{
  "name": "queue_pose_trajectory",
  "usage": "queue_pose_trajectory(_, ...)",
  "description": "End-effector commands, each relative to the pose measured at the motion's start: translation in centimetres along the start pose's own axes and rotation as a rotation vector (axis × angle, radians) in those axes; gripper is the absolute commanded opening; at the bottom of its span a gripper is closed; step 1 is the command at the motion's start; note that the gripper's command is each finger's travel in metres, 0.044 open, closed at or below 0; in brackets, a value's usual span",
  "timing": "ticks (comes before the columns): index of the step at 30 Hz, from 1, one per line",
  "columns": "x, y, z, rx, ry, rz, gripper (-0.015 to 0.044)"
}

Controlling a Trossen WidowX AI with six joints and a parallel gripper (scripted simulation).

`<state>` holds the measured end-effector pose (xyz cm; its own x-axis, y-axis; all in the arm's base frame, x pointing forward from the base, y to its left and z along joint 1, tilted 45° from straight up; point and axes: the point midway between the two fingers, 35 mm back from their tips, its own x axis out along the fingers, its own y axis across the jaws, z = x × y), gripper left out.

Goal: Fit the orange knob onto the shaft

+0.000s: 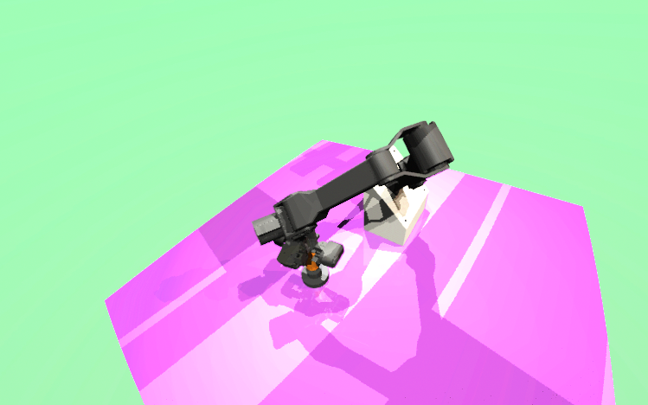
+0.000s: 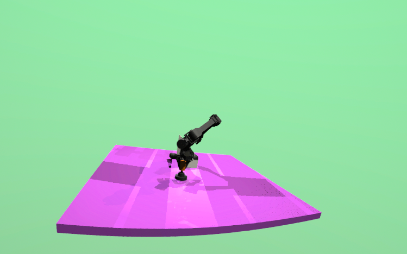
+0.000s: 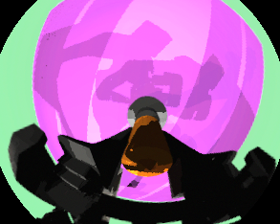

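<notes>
The orange knob [image 1: 311, 265] [image 2: 182, 165] [image 3: 147, 149] is held roughly upright between the fingers. My gripper [image 1: 311, 258] [image 2: 182, 162] [image 3: 146, 131] is shut on it, directly over the pedestal. The dark round pedestal [image 1: 314, 279] [image 2: 181, 177] [image 3: 146, 102] stands on the table. The knob's lower end is at or just above the top of the shaft, and dark material shows below it in the exterior view. Whether they touch is too small to tell. The knob hides the shaft in the wrist view. The hole and the flat sides are not visible.
The pale wedge-shaped arm mount [image 1: 392, 226] [image 2: 192, 163] stands behind the pedestal, with the arm [image 1: 349, 187] [image 2: 203, 128] reaching over from it. The magenta table [image 1: 527, 261] [image 2: 87, 208] has shadows and pale stripes. Its edges are far from the pedestal.
</notes>
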<state>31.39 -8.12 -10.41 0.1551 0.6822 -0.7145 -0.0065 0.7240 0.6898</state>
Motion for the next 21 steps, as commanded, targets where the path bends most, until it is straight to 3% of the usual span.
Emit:
queue_pose_trajectory(1, 0.12, -0.03, 0.03, -0.005, -0.004, 0.001, 0.0)
queue_pose_trajectory(21, 0.32, -0.02, 0.01, -0.059, -0.004, 0.001, 0.0)
